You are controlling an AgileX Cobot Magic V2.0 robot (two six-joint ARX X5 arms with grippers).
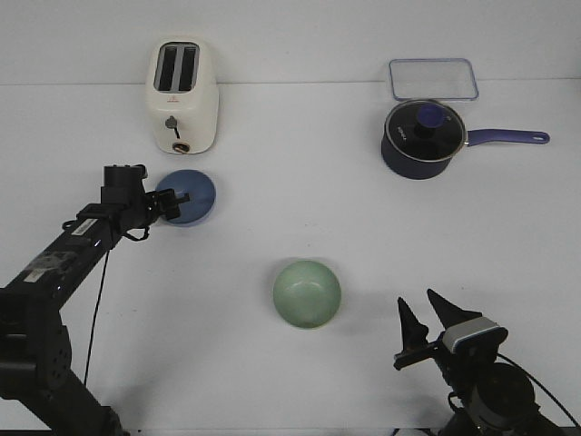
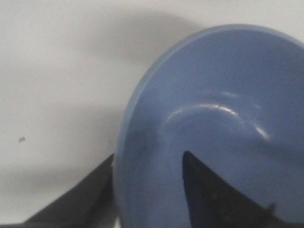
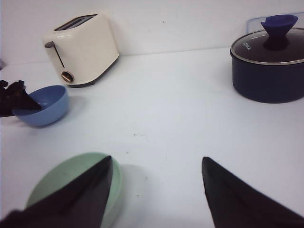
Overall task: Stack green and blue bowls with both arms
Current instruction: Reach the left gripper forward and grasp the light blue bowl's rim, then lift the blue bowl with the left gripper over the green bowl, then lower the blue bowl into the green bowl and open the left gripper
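The blue bowl (image 1: 189, 198) sits on the white table at the left, in front of the toaster. My left gripper (image 1: 175, 199) is open and straddles its near rim. In the left wrist view one finger lies inside the blue bowl (image 2: 213, 95) and the other outside it, with the left gripper (image 2: 149, 155) wider than the wall. The green bowl (image 1: 307, 293) sits upright at the middle front. My right gripper (image 1: 427, 311) is open and empty, to the right of and nearer than the green bowl (image 3: 61, 173). The right wrist view also shows the right gripper (image 3: 156, 161) and the blue bowl (image 3: 42, 107).
A cream toaster (image 1: 182, 95) stands at the back left, close behind the blue bowl. A dark navy saucepan (image 1: 422, 136) with a glass lid and long handle stands at the back right, with a clear lidded container (image 1: 433, 78) behind it.
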